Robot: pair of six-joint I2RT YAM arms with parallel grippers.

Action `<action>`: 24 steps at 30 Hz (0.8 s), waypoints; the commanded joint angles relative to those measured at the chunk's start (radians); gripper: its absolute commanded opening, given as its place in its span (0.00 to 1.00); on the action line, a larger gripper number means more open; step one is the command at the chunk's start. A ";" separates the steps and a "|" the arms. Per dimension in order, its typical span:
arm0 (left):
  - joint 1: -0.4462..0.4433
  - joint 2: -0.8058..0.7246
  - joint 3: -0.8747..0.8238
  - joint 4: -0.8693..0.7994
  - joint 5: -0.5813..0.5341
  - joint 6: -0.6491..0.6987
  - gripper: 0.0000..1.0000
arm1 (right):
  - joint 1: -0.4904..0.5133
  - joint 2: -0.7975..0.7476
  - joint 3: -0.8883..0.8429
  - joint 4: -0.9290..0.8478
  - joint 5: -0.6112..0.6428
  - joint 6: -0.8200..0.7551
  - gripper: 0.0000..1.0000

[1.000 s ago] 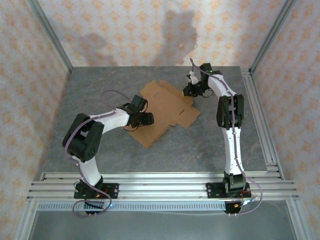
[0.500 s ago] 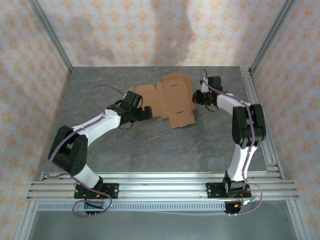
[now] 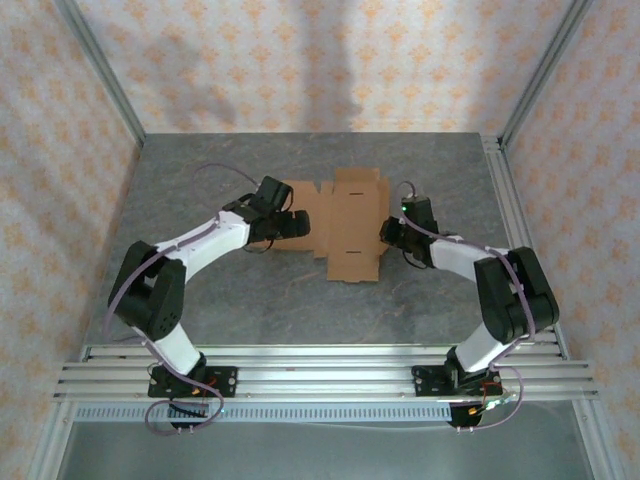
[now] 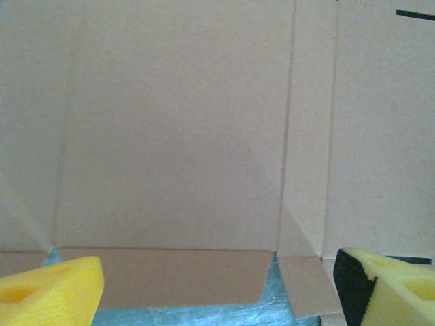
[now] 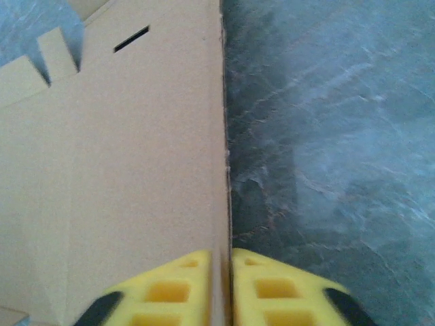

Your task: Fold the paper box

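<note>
The paper box (image 3: 345, 225) is plain brown cardboard, matt and smooth, with pressed creases. The desk (image 3: 200, 170) has a grey, marbled stone look with a dull sheen. The fingers (image 5: 170, 295) are yellow plastic, finely textured, moulded with hollow cells. The front rails (image 3: 320, 372) are pale, brushed metal. The walls (image 3: 250, 70) carry a matt printed pattern.
</note>
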 commanded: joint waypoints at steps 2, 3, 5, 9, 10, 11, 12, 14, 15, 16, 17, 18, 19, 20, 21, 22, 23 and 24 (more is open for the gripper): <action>-0.016 0.072 0.058 -0.011 0.044 0.018 0.86 | -0.009 -0.026 0.039 -0.044 0.039 -0.026 0.44; -0.017 0.087 0.061 -0.003 0.049 0.013 0.86 | -0.013 -0.024 0.052 -0.058 0.034 -0.030 0.50; -0.018 0.122 0.069 0.007 0.044 -0.002 0.86 | -0.027 -0.011 0.074 -0.062 0.018 -0.024 0.55; -0.014 0.167 0.063 0.022 0.039 -0.008 0.84 | -0.072 0.035 0.119 -0.060 -0.040 -0.010 0.61; -0.010 0.176 0.059 0.028 0.042 -0.009 0.83 | -0.086 0.051 0.135 -0.069 -0.050 -0.009 0.61; -0.010 0.183 0.059 0.028 0.043 -0.008 0.83 | -0.096 0.065 0.147 -0.080 -0.063 -0.012 0.61; -0.007 0.194 0.059 0.024 0.042 -0.008 0.83 | -0.105 0.082 0.162 -0.094 -0.075 -0.019 0.61; -0.007 0.210 0.058 0.012 0.039 -0.008 0.82 | -0.111 0.112 0.195 -0.127 -0.091 -0.041 0.61; -0.005 0.216 0.049 0.010 0.039 -0.023 0.81 | -0.111 0.124 0.210 -0.139 -0.102 -0.050 0.61; -0.003 0.220 0.040 0.014 0.044 -0.042 0.81 | -0.111 0.135 0.222 -0.148 -0.111 -0.053 0.61; -0.001 0.220 0.033 0.018 0.052 -0.051 0.80 | -0.111 0.143 0.229 -0.154 -0.118 -0.053 0.60; 0.000 0.242 0.028 0.019 0.065 -0.059 0.80 | -0.112 0.152 0.236 -0.161 -0.125 -0.055 0.60; -0.001 0.256 0.029 0.017 0.075 -0.065 0.80 | -0.111 0.159 0.244 -0.173 -0.127 -0.059 0.59; 0.000 0.262 0.029 0.012 0.082 -0.072 0.80 | -0.111 0.166 0.252 -0.184 -0.126 -0.061 0.58; 0.000 0.266 0.028 0.013 0.091 -0.079 0.80 | -0.111 0.175 0.261 -0.197 -0.125 -0.067 0.57; -0.001 0.268 0.027 0.012 0.097 -0.085 0.80 | -0.111 0.183 0.272 -0.212 -0.125 -0.074 0.55; -0.001 0.269 0.029 0.011 0.101 -0.089 0.80 | -0.111 0.192 0.282 -0.225 -0.119 -0.081 0.52; -0.002 0.269 0.031 0.009 0.103 -0.093 0.80 | -0.111 0.201 0.294 -0.240 -0.116 -0.090 0.48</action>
